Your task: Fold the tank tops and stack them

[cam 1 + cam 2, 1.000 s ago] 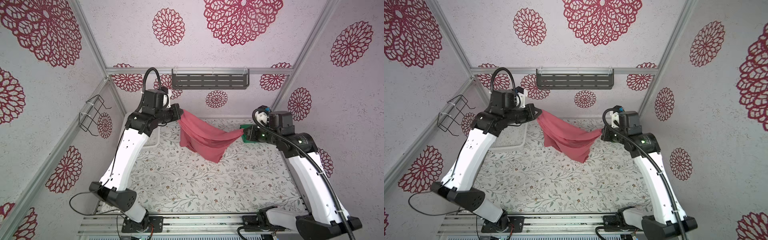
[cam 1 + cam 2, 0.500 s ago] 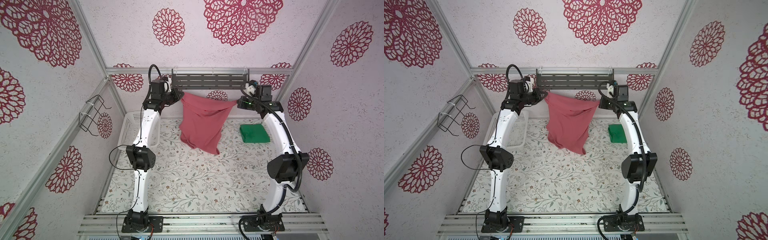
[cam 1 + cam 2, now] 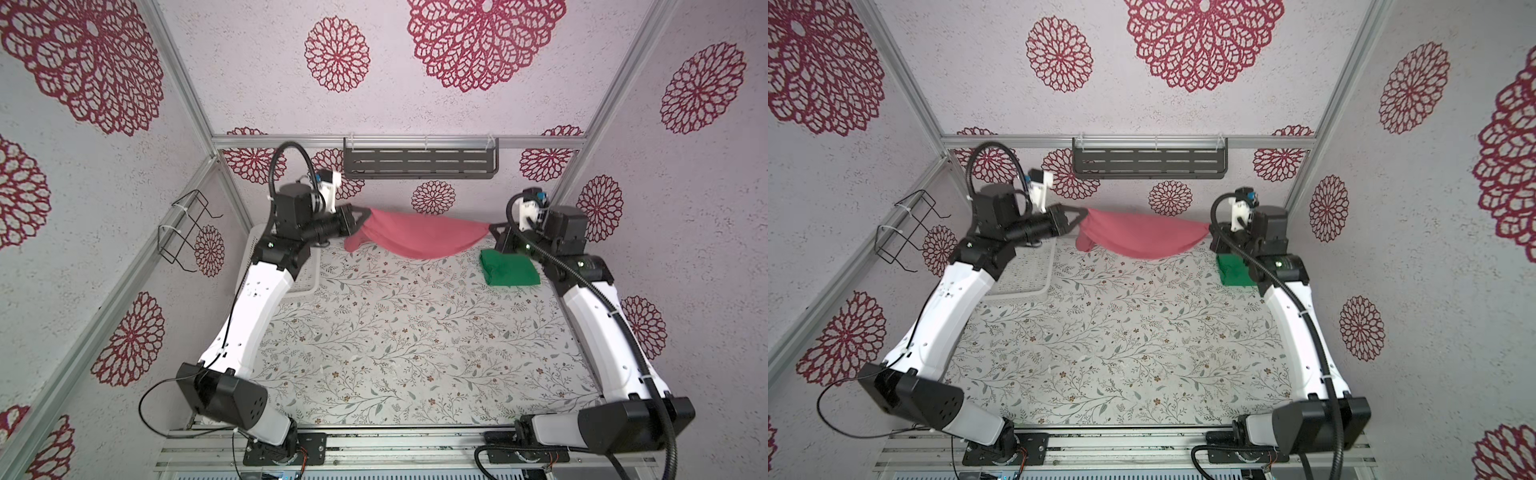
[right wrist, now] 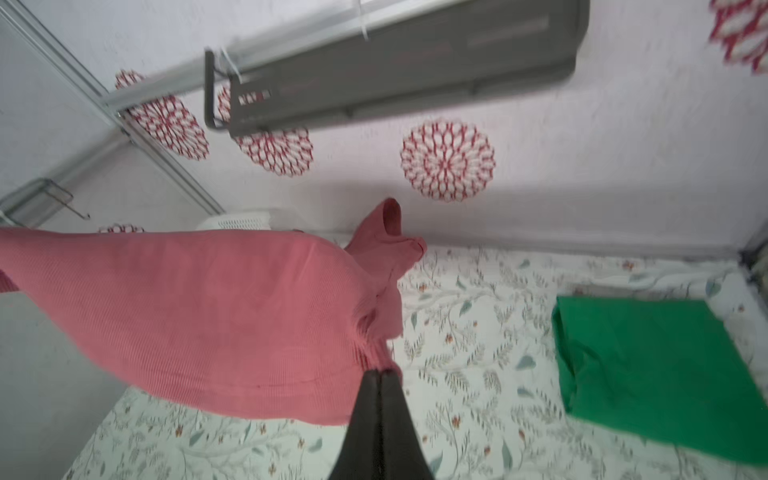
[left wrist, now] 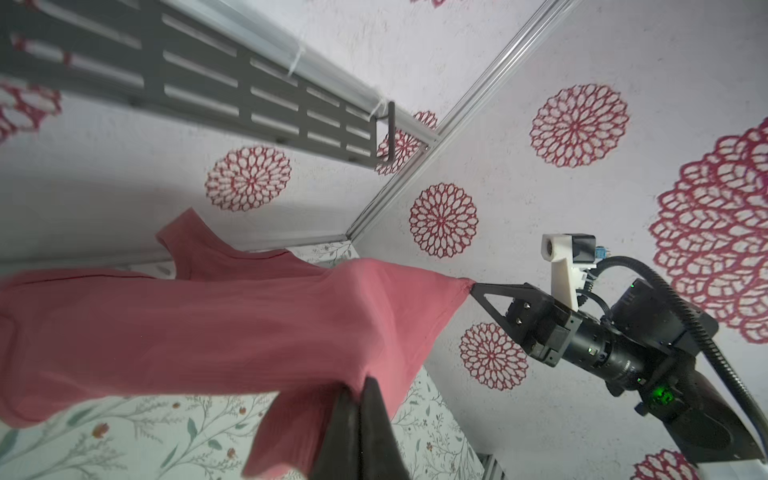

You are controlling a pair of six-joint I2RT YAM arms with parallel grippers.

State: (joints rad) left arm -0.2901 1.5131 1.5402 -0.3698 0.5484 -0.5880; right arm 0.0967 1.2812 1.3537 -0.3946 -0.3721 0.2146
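The hanging tank top [image 3: 415, 237] spanned between the left end effector [image 3: 368, 212] and the right end effector [image 3: 492, 227], a corner in each, above the far end of the worktop [image 3: 415, 340]. The folded tank top [image 3: 509, 271] lay on the worktop, below and just beside the right end effector. The basket [image 3: 1025, 278] sat beneath the left end effector's arm.

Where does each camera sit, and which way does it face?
Top views: high at the front, looking down on the table; both whole arms show.
Left wrist: behind the left gripper, facing the right gripper across the pink top.
Right wrist: behind the right gripper, facing the back wall and green top.
Shared: both wrist views show the grey shelf.
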